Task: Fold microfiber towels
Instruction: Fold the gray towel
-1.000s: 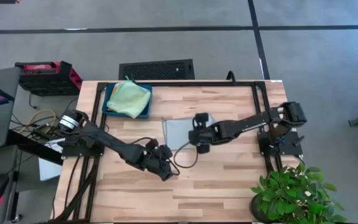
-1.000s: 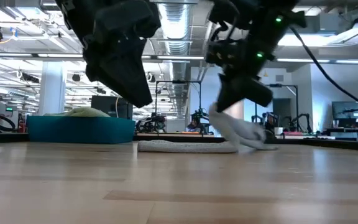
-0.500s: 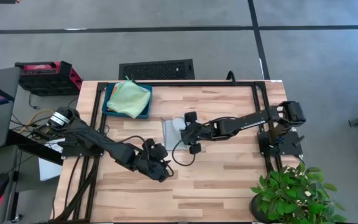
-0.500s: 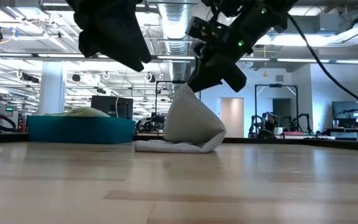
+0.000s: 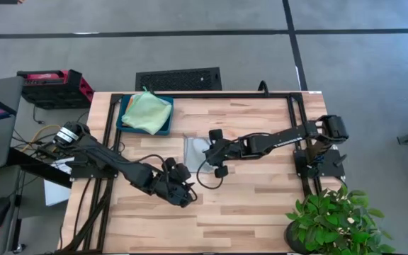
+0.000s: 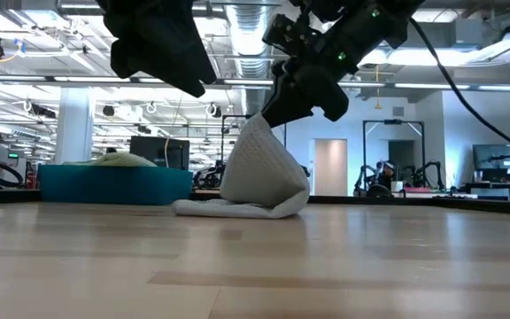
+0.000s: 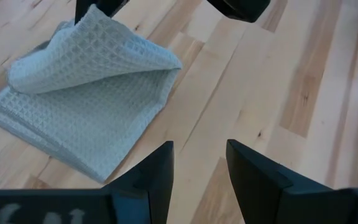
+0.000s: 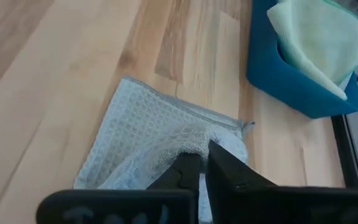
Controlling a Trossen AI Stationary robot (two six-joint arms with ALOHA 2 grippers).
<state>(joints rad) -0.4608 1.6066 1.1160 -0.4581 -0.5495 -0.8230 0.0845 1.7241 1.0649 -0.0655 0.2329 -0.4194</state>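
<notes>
The grey towel is thin, waffle-textured and limp; I judge it light, soft and not slippery, so it drapes from whatever point carries it and keeps no shape of its own. An edge or corner is the place to pinch it, since a hold in the middle would only bunch it. It lies near the middle of the bench, just off the teal tray's near corner, its lower layer flat on the wood and its upper layer raised in a loose arch.

My right gripper has its jaws closed on the raised edge of that upper layer, holding it above the flat part so the cloth curls over itself, as the low view shows. The pinch takes only a small bite of fabric; I judge it could slip free if I pull sideways too fast.

My left gripper hovers above bare bench just beside the towel's near side, jaws parted with a clear gap between them, holding and touching nothing. From there I judge it well placed to press down the lower layer, should it drag.

A green towel rests in the tray, well apart from both grippers.
</notes>
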